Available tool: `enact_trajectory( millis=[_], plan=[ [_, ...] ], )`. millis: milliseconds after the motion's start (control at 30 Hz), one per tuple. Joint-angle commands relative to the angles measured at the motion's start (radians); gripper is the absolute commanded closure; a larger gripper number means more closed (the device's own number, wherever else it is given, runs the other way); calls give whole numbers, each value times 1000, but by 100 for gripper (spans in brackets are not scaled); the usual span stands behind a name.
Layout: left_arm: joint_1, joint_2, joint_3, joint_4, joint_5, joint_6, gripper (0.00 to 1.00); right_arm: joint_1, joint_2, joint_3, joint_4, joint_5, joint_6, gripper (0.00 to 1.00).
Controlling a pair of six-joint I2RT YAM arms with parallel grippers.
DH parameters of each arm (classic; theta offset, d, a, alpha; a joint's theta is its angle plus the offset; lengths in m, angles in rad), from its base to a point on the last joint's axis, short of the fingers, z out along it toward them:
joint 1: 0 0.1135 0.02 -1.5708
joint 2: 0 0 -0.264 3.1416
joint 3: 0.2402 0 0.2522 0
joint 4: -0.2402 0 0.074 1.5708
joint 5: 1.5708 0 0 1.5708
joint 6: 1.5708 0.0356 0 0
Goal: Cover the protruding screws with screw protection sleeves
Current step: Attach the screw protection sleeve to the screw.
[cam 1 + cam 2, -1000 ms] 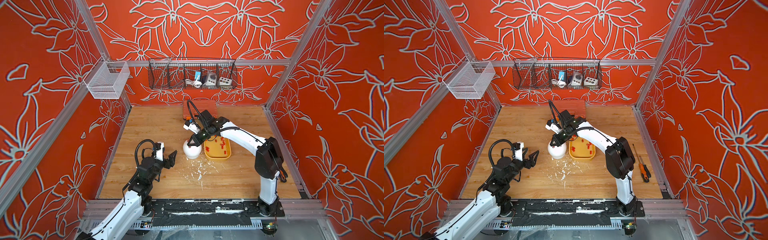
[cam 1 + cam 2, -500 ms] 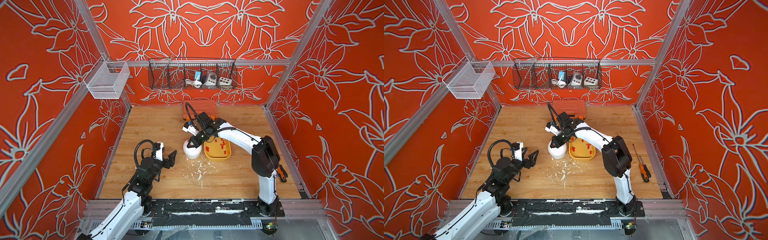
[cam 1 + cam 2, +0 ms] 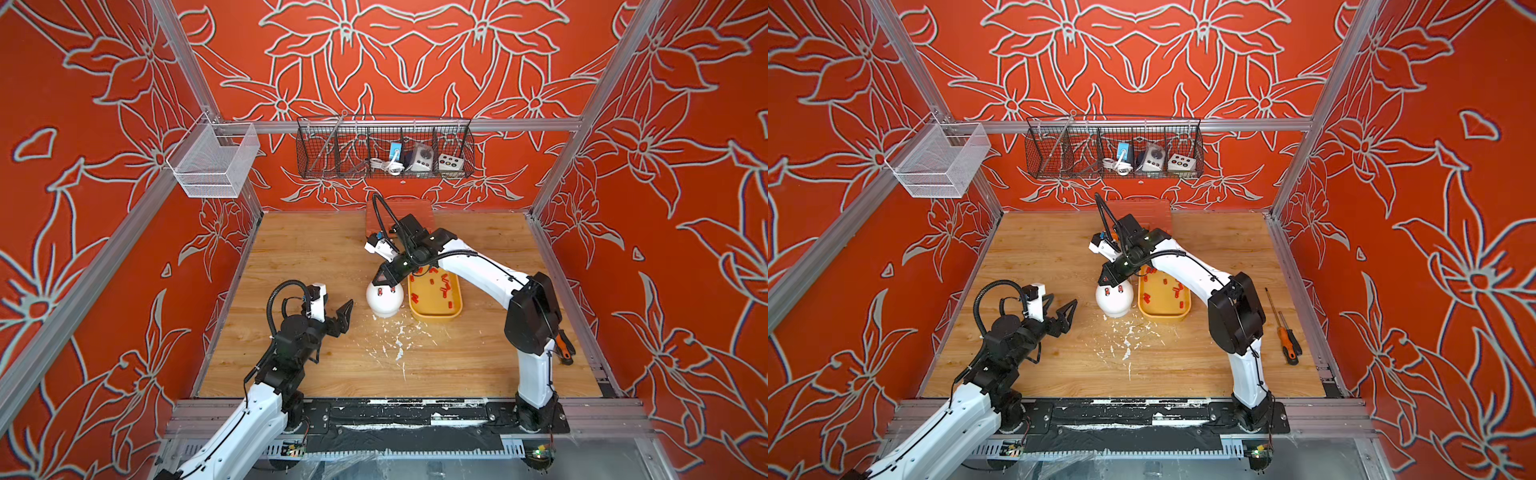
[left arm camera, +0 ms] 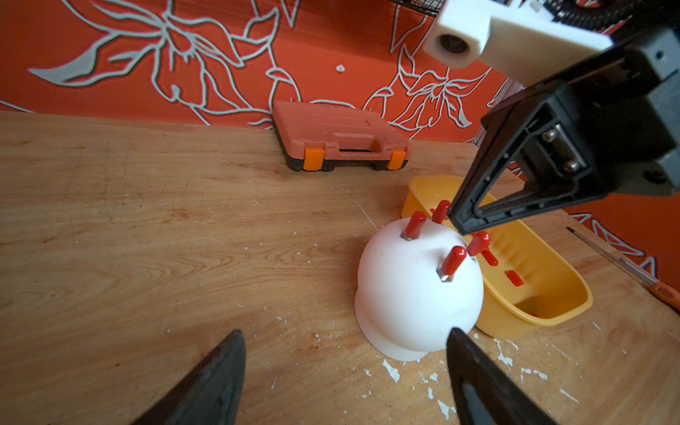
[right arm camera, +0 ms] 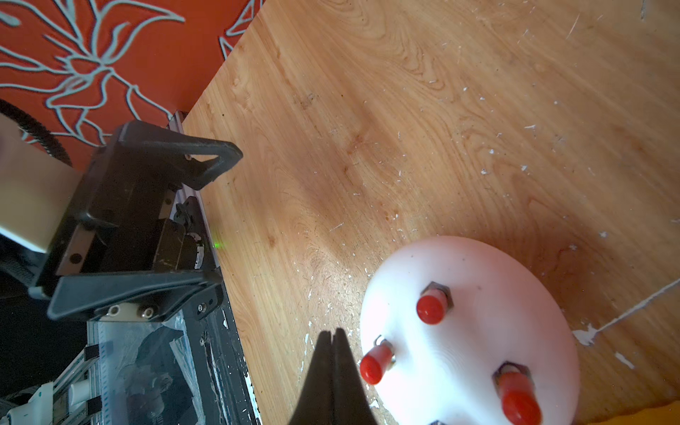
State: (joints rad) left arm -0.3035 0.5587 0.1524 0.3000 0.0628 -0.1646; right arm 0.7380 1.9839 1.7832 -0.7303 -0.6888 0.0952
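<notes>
Three screw protection sleeves, red and round-tipped, sit on protruding screws that stand out of the top of a white dome. Grey metal shows only at the foot of each. A fourth red cap shows at the dome's far side in the left wrist view; whether it sits on a screw or lies behind I cannot tell. The dome stands near the middle of the table, with a yellow tray just beside it toward the right edge. More loose red sleeves lie scattered in the tray.

The right gripper hangs just over the dome beside the capped screws, its jaws pressed together with nothing between them. The left gripper sits low toward the left edge, pointed at the dome and apart from it, jaws wide and empty.

An orange tool case lies at the far edge, a screwdriver lies along the right edge, and white flakes litter the wood in front of the dome.
</notes>
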Motion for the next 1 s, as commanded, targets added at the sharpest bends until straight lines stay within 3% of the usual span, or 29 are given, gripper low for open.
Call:
enact_trajectory(
  millis=[0,500,800,933,967],
  plan=[
    [3,-2,-7,13,-11,-12,17,-3,-7,30,-37,20,-10,100],
    [3,0,-7,13,-13,-13,16,-6,73,-53,8,25,-19,100],
    [3,7,-6,17,-20,-16,16,-7,33,-39,21,29,-14,100],
    [3,-9,7,-2,-36,-7,16,-9,-16,-16,28,15,-12,69],
    [3,-19,13,-12,-54,1,14,-9,-40,-21,47,7,-14,55]
  ],
)
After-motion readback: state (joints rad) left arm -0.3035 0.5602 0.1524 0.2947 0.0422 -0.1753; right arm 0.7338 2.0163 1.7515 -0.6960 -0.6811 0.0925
